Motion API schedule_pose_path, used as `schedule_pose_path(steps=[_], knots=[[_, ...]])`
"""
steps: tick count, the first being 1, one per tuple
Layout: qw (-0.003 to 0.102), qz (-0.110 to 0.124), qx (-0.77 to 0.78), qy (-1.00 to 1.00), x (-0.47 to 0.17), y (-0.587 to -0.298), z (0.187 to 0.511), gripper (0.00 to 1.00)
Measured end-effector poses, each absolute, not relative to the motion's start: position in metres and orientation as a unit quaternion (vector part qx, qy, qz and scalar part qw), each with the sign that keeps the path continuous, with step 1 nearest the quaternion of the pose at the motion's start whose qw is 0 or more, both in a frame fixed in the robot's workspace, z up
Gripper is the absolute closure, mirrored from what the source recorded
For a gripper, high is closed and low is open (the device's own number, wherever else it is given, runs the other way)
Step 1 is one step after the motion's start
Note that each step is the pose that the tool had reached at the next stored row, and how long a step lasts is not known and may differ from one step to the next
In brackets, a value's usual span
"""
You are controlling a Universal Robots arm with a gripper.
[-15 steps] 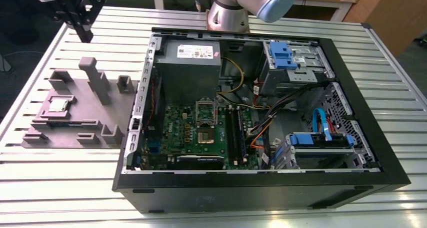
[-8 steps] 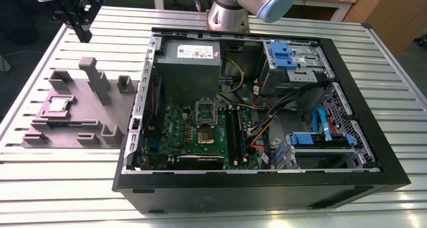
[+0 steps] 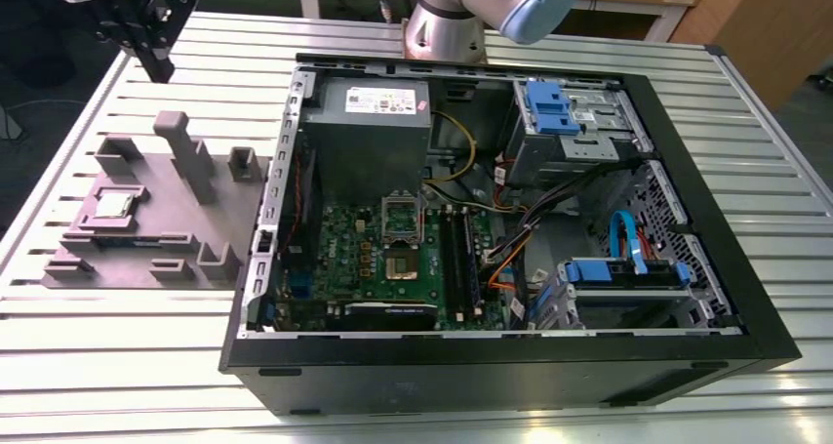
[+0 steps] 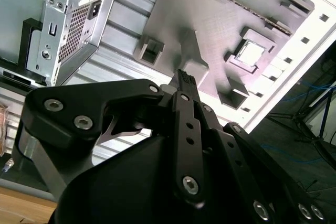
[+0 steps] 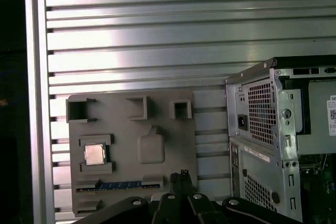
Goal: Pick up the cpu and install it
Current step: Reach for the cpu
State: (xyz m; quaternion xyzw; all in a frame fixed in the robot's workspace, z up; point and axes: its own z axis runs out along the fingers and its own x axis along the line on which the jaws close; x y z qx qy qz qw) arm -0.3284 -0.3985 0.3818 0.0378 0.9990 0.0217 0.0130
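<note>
Clearance surrounds the gripper (image 3: 158, 70), closed and empty over the slatted table (image 3: 92, 366), apart from the case wall (image 3: 277, 195). Silvery, pale-rimmed cpu (image 3: 113, 205) lies flat in a grey fixture (image 3: 163, 234).

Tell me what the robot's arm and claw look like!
The arm is a shiny silver-grey tube with a round light-blue cap. Its gripper is black and chunky, built from flat linked bars dotted with small silver bolts.

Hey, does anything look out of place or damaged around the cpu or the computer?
Nothing stands out. The cpu lies flat and square in its recess on the grey holder. The open computer case sits beside the holder, and the gripper hangs in the air near the holder, touching nothing.
</note>
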Motion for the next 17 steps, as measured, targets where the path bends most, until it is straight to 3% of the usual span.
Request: schedule_pose_path(steps=[17], knots=[[0.013,0.022,0.038,0.999,-0.3387,-0.3985,0.3817,0.89]])
